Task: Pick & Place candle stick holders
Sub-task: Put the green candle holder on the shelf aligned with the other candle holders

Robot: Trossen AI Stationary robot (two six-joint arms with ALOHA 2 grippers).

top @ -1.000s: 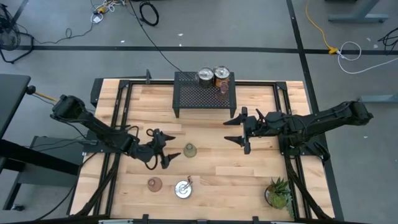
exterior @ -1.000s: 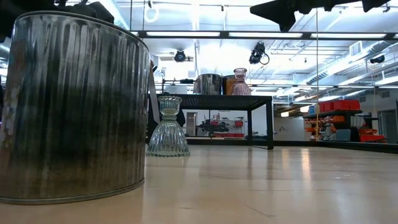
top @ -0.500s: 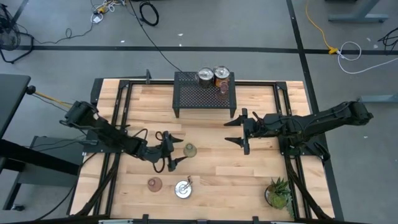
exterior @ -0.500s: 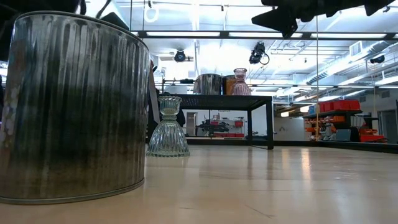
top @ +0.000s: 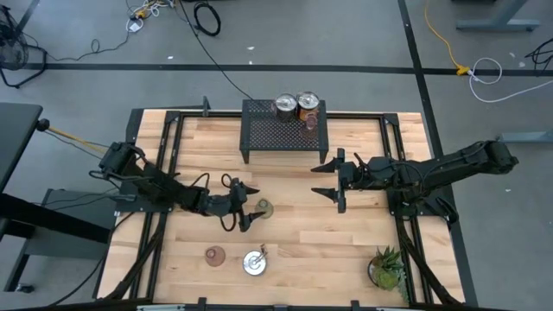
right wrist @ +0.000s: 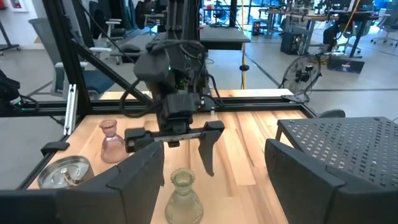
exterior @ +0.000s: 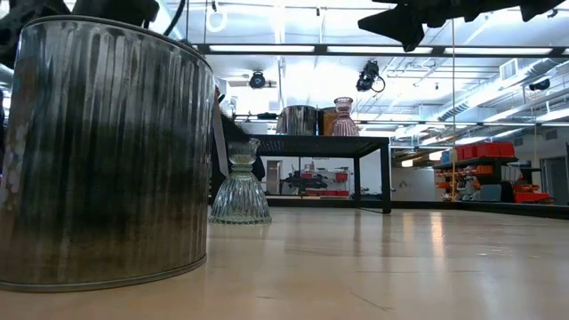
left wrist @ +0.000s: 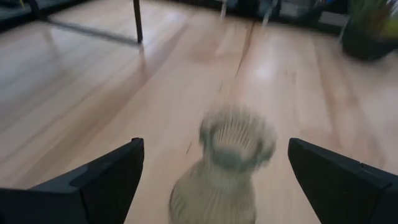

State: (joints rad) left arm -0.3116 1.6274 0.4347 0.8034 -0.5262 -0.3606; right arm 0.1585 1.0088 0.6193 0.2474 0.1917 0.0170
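1. My left gripper (top: 248,207): low over the table (top: 294,242) mid-left, jaws spread wide either side of the olive-green holder (top: 263,208), not touching it.
2. Olive-green holder: upright on the table, between my two fingers (left wrist: 106,180) in the left wrist view (left wrist: 227,168).
3. My right gripper (top: 333,180): raised over the table's right half, jaws spread, holding nothing.
4. Pinkish holder (top: 214,255) and silver-topped tin (top: 254,262): side by side near the front edge.
5. Black mesh rack (top: 283,131): at the back, carrying two silver-topped cans (top: 295,105) and a pink holder (top: 312,123).
6. Potted plant (top: 387,268): front right corner.
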